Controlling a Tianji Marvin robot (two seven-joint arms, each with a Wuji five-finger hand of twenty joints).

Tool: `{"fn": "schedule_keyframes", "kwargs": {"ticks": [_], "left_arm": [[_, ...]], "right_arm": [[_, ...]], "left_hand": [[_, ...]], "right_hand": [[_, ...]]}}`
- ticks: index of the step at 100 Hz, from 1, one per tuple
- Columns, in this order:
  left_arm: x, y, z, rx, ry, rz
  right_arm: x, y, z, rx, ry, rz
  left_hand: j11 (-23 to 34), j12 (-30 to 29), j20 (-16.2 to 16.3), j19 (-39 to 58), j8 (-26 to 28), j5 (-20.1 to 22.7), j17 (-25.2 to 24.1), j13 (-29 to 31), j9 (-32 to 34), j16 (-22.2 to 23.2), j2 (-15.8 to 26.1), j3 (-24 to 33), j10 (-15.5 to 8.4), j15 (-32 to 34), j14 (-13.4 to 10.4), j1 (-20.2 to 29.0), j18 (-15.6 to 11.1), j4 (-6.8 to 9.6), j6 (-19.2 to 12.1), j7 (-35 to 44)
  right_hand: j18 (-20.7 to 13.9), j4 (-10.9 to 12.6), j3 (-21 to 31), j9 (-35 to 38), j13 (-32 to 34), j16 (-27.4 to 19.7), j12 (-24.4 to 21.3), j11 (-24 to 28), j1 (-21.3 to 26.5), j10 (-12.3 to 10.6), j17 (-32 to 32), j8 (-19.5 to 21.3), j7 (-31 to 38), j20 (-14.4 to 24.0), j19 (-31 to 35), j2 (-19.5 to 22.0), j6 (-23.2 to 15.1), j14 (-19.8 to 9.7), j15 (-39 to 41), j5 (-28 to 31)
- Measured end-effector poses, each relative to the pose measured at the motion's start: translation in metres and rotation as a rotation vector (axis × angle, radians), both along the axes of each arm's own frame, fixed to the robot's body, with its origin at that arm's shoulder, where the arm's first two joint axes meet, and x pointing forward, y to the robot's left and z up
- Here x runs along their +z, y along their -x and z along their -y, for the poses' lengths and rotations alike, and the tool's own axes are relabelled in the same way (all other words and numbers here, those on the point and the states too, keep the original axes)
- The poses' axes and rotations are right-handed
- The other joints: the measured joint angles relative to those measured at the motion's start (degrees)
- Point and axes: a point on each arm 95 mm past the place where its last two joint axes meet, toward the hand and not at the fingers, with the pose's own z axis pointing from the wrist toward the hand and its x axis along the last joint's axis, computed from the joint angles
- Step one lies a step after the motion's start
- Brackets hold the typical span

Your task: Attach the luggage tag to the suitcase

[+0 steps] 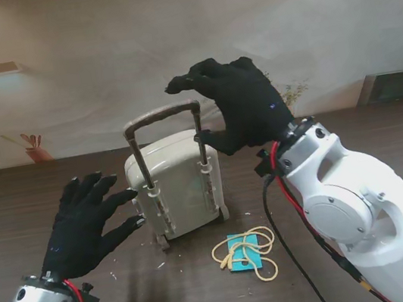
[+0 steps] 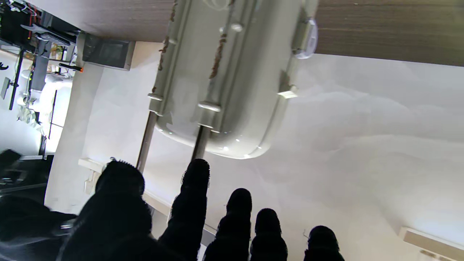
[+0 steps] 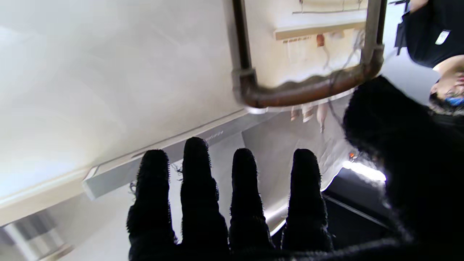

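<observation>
A small pale suitcase (image 1: 178, 183) stands upright in the middle of the table, its brown telescopic handle (image 1: 163, 116) pulled up. The teal luggage tag (image 1: 242, 252) with a yellow loop of cord (image 1: 259, 263) lies flat on the table just nearer to me than the suitcase. My left hand (image 1: 87, 224) is open with fingers spread, its fingertips close to the suitcase's left side. My right hand (image 1: 236, 101) hovers open beside the right end of the handle, thumb near the right rail. The suitcase (image 2: 224, 79) and the handle (image 3: 308, 87) also show in the wrist views.
The dark wood table (image 1: 53, 182) carries small light crumbs around the suitcase. A cloth backdrop hangs behind the table. A black cable (image 1: 284, 237) runs along my right arm over the table.
</observation>
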Motion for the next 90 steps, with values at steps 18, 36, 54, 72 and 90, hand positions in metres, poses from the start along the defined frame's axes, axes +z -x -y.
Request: {"fn": "schedule_keyframes", "kwargs": {"ticks": [18,36,54,72,90], "left_arm": [[0.001,0.006,-0.014,0.05,-0.018,0.04],[-0.005,0.011,-0.028,0.104,-0.041,0.009],[-0.002,0.016,-0.041,0.153,-0.022,0.047],[-0.001,0.019,-0.05,0.184,-0.016,0.056],[-0.003,0.018,-0.05,0.188,-0.028,0.024]], "right_arm": [[-0.012,0.037,0.034,-0.107,0.017,-0.008],[-0.051,0.056,0.051,-0.208,0.071,-0.106],[-0.085,0.061,0.054,-0.225,0.145,-0.198],[-0.13,0.062,0.036,-0.181,0.254,-0.297],[-0.166,0.058,0.014,-0.096,0.34,-0.353]], "left_hand": [[0.53,0.0,0.11,0.05,0.04,0.76,0.92,1.05,1.7,0.0,0.0,0.0,0.05,0.85,0.2,0.0,0.49,0.0,0.0,0.13],[0.53,0.0,0.52,0.06,0.64,0.78,1.02,1.05,1.99,0.0,0.0,0.0,0.05,0.85,0.22,0.0,0.53,0.0,0.0,0.13],[0.53,0.0,0.58,0.06,0.71,1.35,1.38,1.05,2.29,0.0,-0.01,0.0,0.05,1.35,0.22,0.0,0.55,0.0,0.0,0.17],[0.53,0.0,0.64,0.07,0.72,1.35,1.41,1.05,2.3,0.0,-0.01,0.0,0.07,1.41,0.22,0.0,0.58,0.0,0.0,0.17],[0.53,0.0,0.68,0.07,0.72,1.35,1.5,1.05,2.3,0.0,-0.01,0.0,0.07,1.42,0.22,0.0,0.58,0.0,0.0,0.17]], "right_hand": [[0.0,-0.01,-2.28,2.53,0.96,-0.01,-0.13,-0.77,-0.01,0.83,1.21,-0.71,0.02,0.0,0.0,2.02,1.97,0.65,-0.07,0.07],[0.26,-0.02,-1.72,8.44,5.81,-0.01,0.03,0.93,2.01,1.51,4.59,-0.73,0.87,0.0,1.46,1.83,6.49,0.75,0.59,4.29],[0.56,-0.02,0.3,13.88,10.3,0.39,0.6,3.29,2.75,1.65,8.36,3.39,3.93,0.0,4.78,0.46,6.85,0.78,3.16,11.25],[0.68,-0.02,1.88,17.32,14.65,1.75,2.44,6.42,2.86,1.47,12.19,10.19,7.06,0.0,8.87,-0.7,3.16,-0.48,7.37,16.01],[0.69,-0.03,2.56,19.04,17.12,3.67,4.59,8.94,3.51,0.48,15.25,12.33,7.79,1.51,12.9,-2.24,-0.87,-1.96,12.46,19.5]]}}
